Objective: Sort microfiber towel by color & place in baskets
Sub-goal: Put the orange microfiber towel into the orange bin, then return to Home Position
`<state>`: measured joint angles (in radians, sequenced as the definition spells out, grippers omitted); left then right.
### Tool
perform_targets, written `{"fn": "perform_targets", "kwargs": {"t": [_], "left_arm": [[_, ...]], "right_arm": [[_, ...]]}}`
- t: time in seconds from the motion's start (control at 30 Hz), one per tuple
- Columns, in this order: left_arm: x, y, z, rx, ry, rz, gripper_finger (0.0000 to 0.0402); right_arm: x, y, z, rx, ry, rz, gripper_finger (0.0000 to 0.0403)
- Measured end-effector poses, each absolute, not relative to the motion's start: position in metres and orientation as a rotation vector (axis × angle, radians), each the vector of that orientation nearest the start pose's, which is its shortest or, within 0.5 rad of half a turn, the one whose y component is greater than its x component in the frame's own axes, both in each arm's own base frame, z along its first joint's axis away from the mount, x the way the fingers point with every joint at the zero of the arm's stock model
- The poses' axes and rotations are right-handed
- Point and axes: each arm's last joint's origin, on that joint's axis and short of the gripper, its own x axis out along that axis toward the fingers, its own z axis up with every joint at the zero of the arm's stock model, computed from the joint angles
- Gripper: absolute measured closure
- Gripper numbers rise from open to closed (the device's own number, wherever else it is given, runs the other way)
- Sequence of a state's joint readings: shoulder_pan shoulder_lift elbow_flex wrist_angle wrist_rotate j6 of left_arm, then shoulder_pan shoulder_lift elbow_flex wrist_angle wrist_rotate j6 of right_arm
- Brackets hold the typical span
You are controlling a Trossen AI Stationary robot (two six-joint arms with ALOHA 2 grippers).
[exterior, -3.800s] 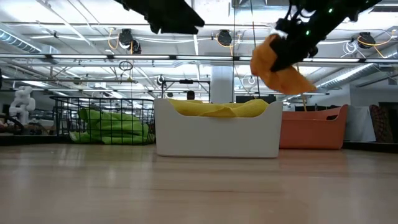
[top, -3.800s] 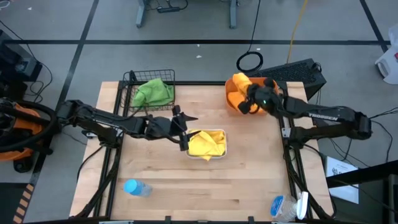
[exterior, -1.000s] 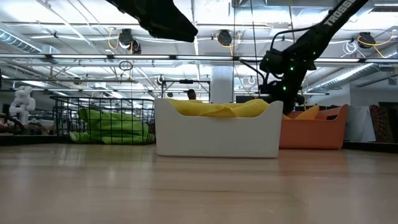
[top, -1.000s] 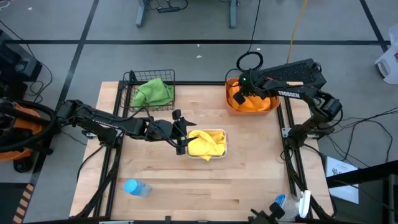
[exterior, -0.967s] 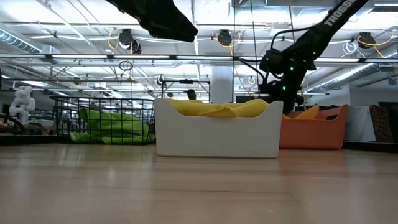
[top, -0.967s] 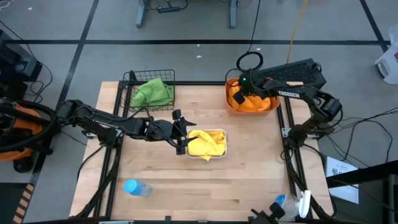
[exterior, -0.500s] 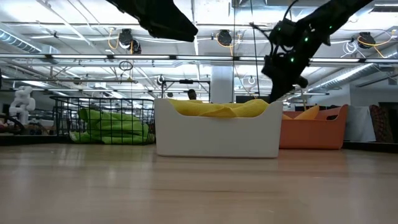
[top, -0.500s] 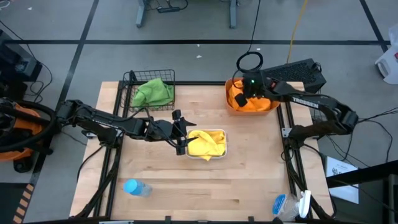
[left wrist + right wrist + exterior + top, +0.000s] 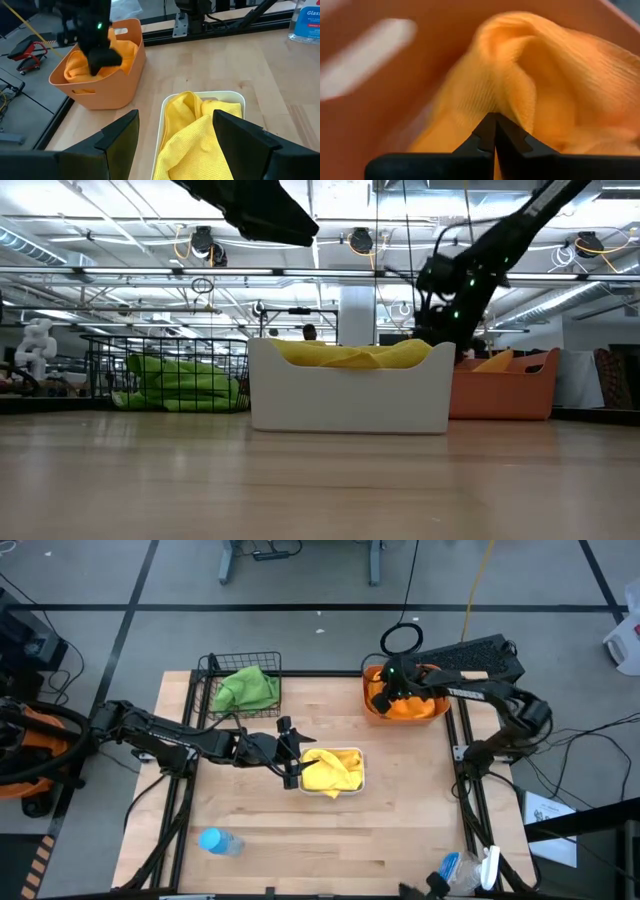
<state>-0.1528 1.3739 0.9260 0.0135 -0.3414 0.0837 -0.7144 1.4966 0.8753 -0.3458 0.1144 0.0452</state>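
Orange cloths [image 9: 412, 703] lie in the orange tub [image 9: 432, 713] at the table's far right. My right gripper [image 9: 383, 692] is shut and reaches down into the tub's left part, its tips at the orange cloth [image 9: 540, 70]. Yellow cloths [image 9: 330, 770] lie heaped in the white tray [image 9: 358, 753] at the table's middle. My left gripper [image 9: 291, 753] is open and empty just left of the tray, its fingers [image 9: 119, 136] high above the table and pointing toward the tray. A green cloth [image 9: 247, 688] lies in the black wire basket [image 9: 212, 668] at the far left. My right gripper's shut fingertips [image 9: 492, 131] lie against a fold of the orange cloth [image 9: 507, 85] inside the tub, next to the tub's wall. The fingers come from above, slanting down. The cloth rests in the tub.
A blue plastic bottle [image 9: 220, 841] lies near the table's front left. A spray bottle [image 9: 466, 871] stands at the front right corner. Bare wood lies between the tray and the near edge.
My right gripper rose out of the orange tub and a little toward the table's right, then came back down into the tub's left part, shut all the while. The orange cloths stay in the tub.
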Motion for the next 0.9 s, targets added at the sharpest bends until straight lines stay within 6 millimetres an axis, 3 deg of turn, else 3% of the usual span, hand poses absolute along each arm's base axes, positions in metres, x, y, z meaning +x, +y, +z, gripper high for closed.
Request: {"fn": "perform_targets", "kwargs": {"t": [0.17, 0.4, 0.7, 0.9], "left_arm": [[0.299, -0.036, 0.27, 0.189, 0.435, 0.168, 0.0142], [0.299, -0.036, 0.27, 0.19, 0.437, 0.167, 0.0142], [0.298, -0.043, 0.27, 0.205, 0.433, 0.141, 0.0142], [0.291, -0.045, 0.276, 0.238, 0.425, 0.201, 0.0142]], "right_arm": [[0.211, -0.22, 0.164, 0.38, 0.972, -0.863, 0.0403], [0.211, -0.221, 0.157, 0.403, 0.99, -0.867, 0.0403], [0.203, -0.188, 0.213, 0.377, 0.881, -0.854, 0.0403], [0.201, -0.137, 0.256, 0.259, 0.751, -0.708, 0.0403]]}}
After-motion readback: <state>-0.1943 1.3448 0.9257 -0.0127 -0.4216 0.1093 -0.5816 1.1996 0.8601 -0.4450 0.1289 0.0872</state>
